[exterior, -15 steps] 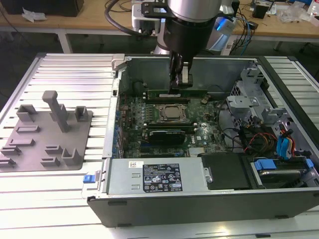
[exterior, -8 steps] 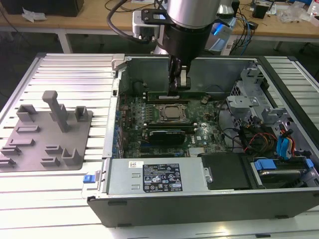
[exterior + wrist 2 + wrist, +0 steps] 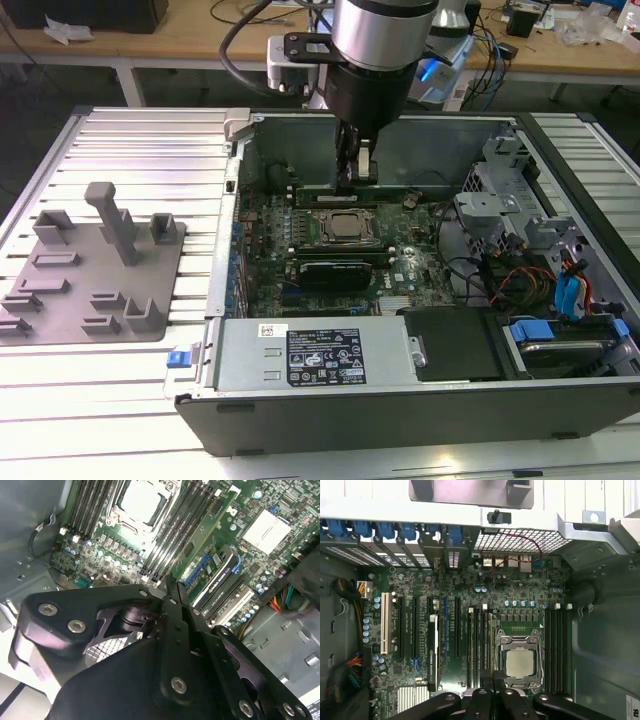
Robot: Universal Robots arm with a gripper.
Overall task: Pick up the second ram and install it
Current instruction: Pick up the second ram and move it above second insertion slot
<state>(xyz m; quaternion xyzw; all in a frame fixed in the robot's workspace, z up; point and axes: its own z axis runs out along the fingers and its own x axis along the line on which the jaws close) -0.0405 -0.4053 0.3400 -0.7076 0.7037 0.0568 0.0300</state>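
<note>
exterior view: open computer case (image 3: pixel 400 425) lay on the slatted metal worktop (image 3: pixel 150 150). the arm reached straight down into it, and the tool (image 3: pixel 356 178) stood over the memory slots on the near side of the processor socket (image 3: pixel 345 228).

the second ram (image 3: pixel 400 189) sat as a thin green strip in a slot on the near side of the socket, running along the slot's length. the tool's tips were at the top edge of the strip. could not tell whether they were touching it or just above it.

second wrist view: tool (image 3: pixel 168 584) had both fingers pressed together, with no gap between the tips. they did not appear to be pinching anything. the second ram (image 3: pixel 207 530) stood on edge in the slot bank beside the processor socket (image 3: pixel 142 502), and its near end met the tool tips. the neighbouring slots in that bank looked dark. the graphics card (image 3: pixel 220 575) lay just beyond the ram, parallel to it.

first wrist view: tool (image 3: pixel 492 682) was above the slot bank, between the processor socket (image 3: pixel 520 662) and the graphics card (image 3: pixel 432 652). could not pick out the ram from the slots here.

grey tray (image 3: pixel 165 275) with raised blocks sat on the worktop at the exterior view's left, well apart from the case. no green stick was visible on it. the power supply (image 3: pixel 310 355) ran along the near wall of the case.
</note>
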